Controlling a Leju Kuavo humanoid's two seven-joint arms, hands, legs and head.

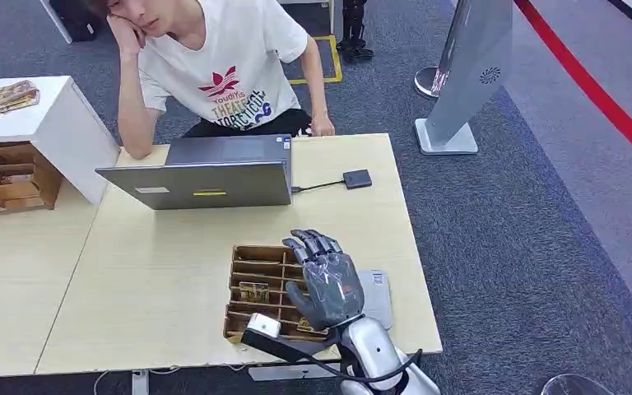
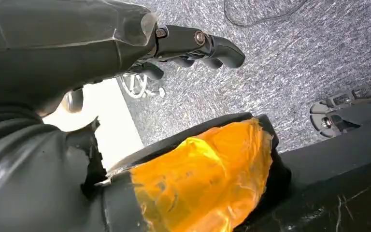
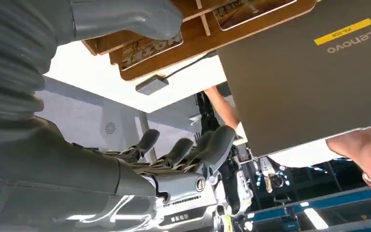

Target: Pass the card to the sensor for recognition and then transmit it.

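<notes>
Head view, laptop behind card tray

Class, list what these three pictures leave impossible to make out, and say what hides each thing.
- Head view: right hand covers part of the wooden tray; what lies beneath is hidden.
- Head view: card print is too small.
- Head view: laptop screen faces away.
- Left wrist view: left hand's farther fingers partly hidden by its nearest finger.
</notes>
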